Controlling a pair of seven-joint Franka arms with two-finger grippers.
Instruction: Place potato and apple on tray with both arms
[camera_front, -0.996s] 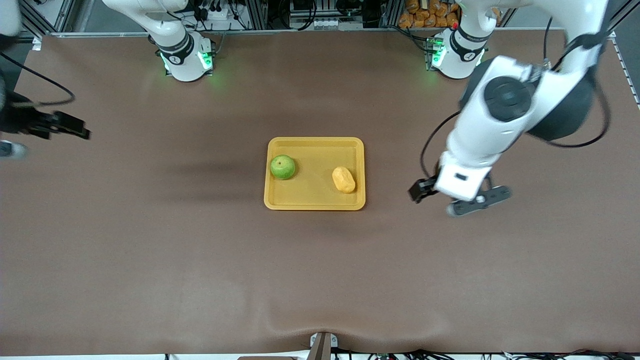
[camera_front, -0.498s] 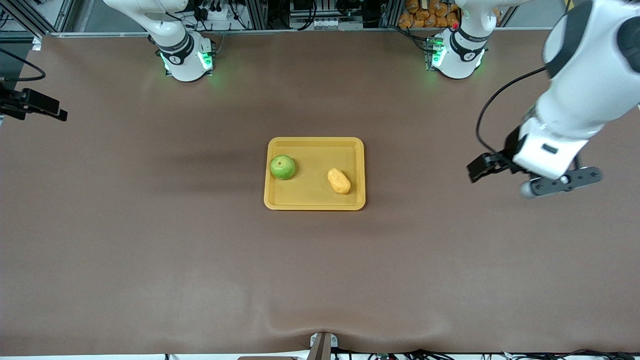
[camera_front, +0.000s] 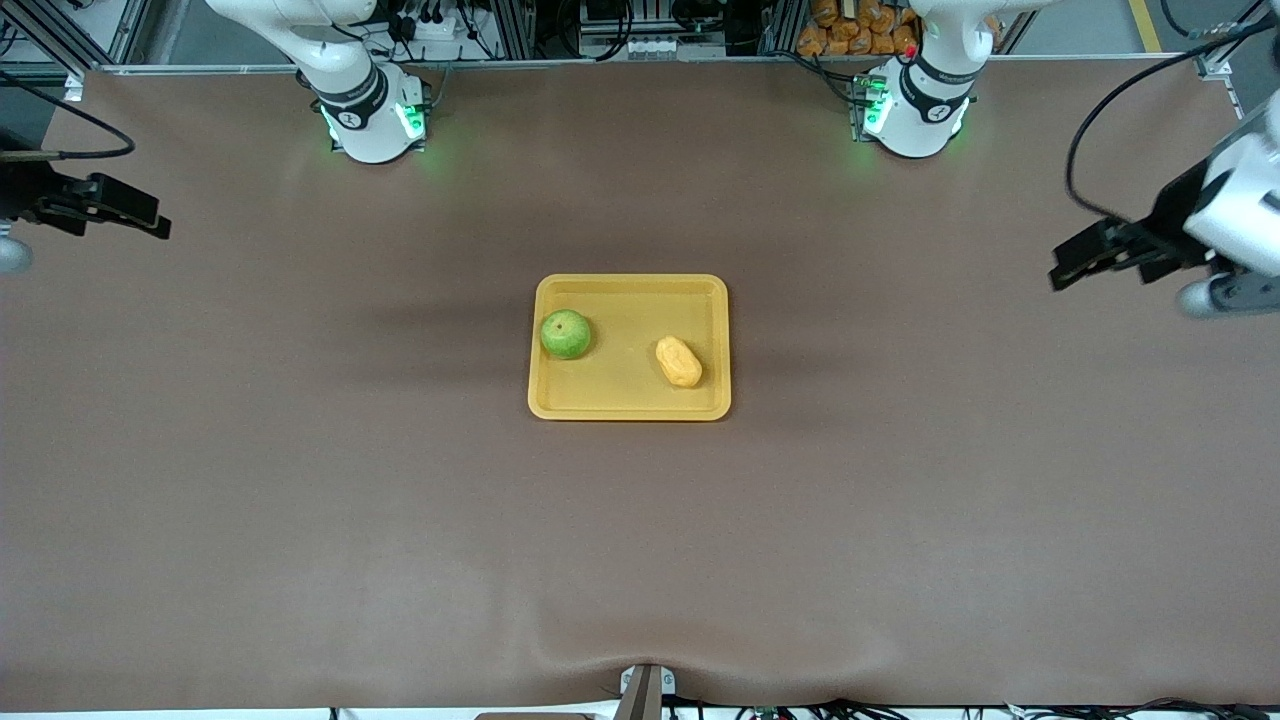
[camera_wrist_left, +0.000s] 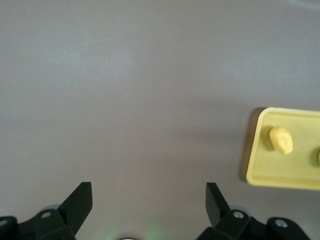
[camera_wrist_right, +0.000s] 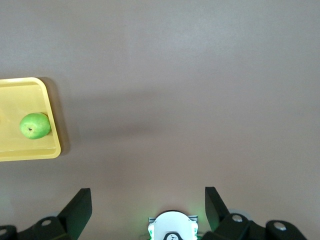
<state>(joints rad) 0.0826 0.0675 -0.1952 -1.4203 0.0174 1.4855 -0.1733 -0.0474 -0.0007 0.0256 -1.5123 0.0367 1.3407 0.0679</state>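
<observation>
The yellow-orange tray (camera_front: 629, 290) lies at the table's middle. The green apple (camera_front: 565, 334) sits in it toward the right arm's end, and the oblong potato (camera_front: 679, 362) sits in it toward the left arm's end. My left gripper (camera_front: 1085, 262) is open and empty, high over bare table at the left arm's end. My right gripper (camera_front: 125, 212) is open and empty over bare table at the right arm's end. The left wrist view shows its gripper (camera_wrist_left: 149, 197), the tray (camera_wrist_left: 260, 170) and the potato (camera_wrist_left: 280, 139). The right wrist view shows its gripper (camera_wrist_right: 148, 201), the tray (camera_wrist_right: 30, 150) and the apple (camera_wrist_right: 35, 125).
The brown table cloth (camera_front: 640, 540) surrounds the tray. The two arm bases (camera_front: 372, 115) (camera_front: 912, 110) stand along the table's edge farthest from the front camera. The right arm's base also shows in the right wrist view (camera_wrist_right: 173, 226).
My left gripper has drawn away from the tray toward the left arm's end of the table. The potato shifted slightly in the tray and settled. My right gripper moved little.
</observation>
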